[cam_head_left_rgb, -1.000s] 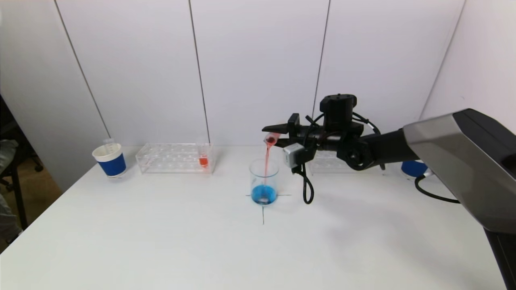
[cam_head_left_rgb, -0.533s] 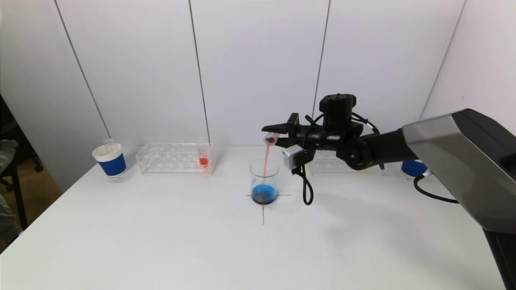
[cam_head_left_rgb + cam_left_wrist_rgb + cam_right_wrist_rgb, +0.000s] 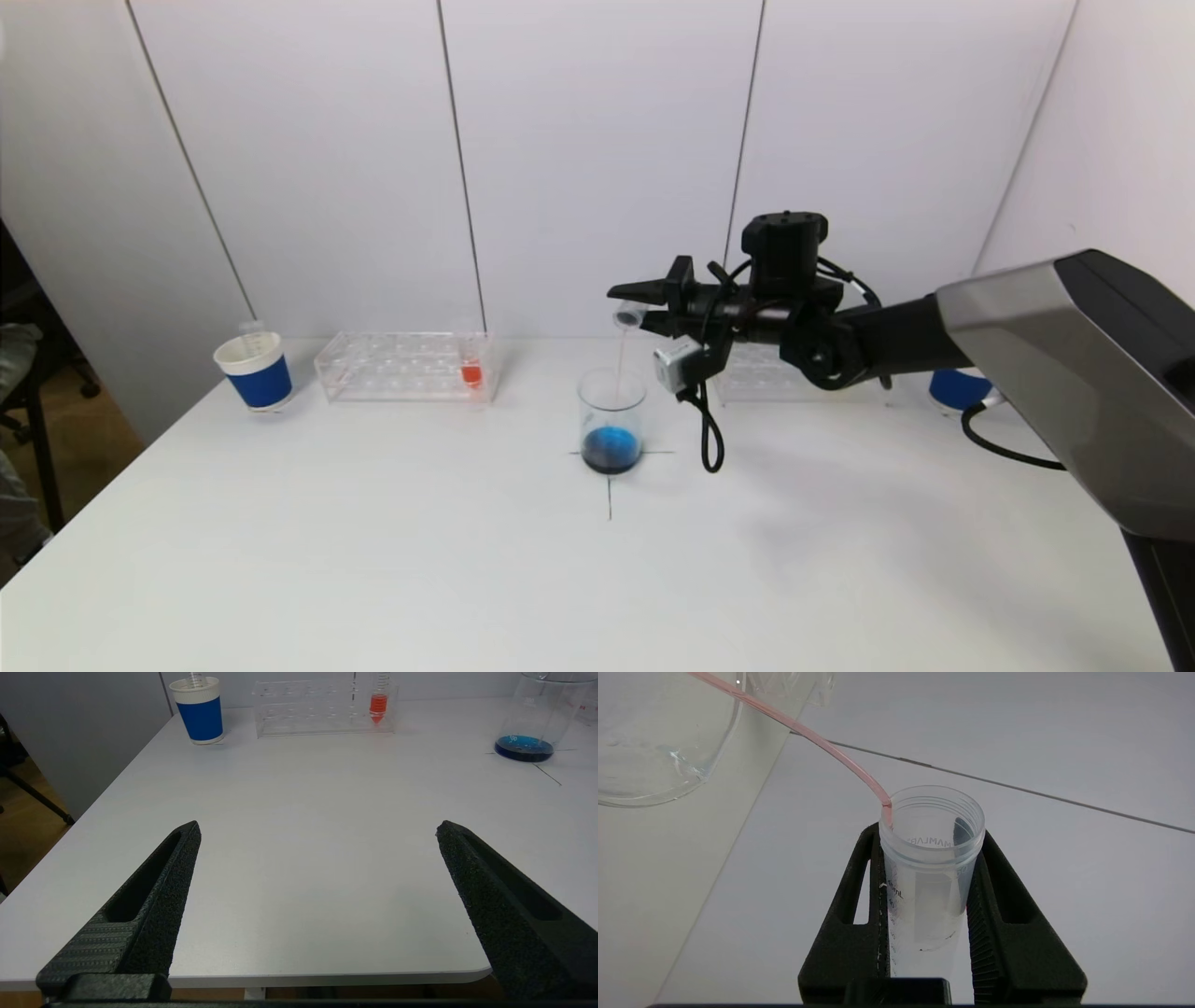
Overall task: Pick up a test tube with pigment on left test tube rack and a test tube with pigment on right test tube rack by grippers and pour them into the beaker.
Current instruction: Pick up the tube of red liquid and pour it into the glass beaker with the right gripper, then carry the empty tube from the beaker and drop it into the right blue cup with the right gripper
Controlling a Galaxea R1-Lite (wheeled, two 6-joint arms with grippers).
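My right gripper [image 3: 640, 305] [image 3: 930, 831] is shut on a clear test tube [image 3: 627, 317] [image 3: 931, 858], tipped mouth-down above the beaker [image 3: 611, 420] [image 3: 654, 742]. The tube looks almost drained; a thin pink stream [image 3: 808, 732] runs from its lip into the beaker, which holds dark blue liquid at the bottom. The left test tube rack [image 3: 406, 367] [image 3: 322, 707] holds one tube of orange pigment [image 3: 471, 371] [image 3: 378, 704]. The right rack [image 3: 761, 378] is mostly hidden behind my right arm. My left gripper [image 3: 317, 826] hangs open over the table's near edge, out of the head view.
A blue-and-white cup [image 3: 254, 371] [image 3: 201, 711] stands left of the left rack, and another blue cup [image 3: 957, 389] peeks out behind my right arm. A black cross marks the table under the beaker. A cable loop [image 3: 712, 439] dangles from the right wrist beside the beaker.
The strong red stream has thinned to a faint pink trickle as the tube emptied. The beaker's liquid has darkened. The right gripper has risen slightly.
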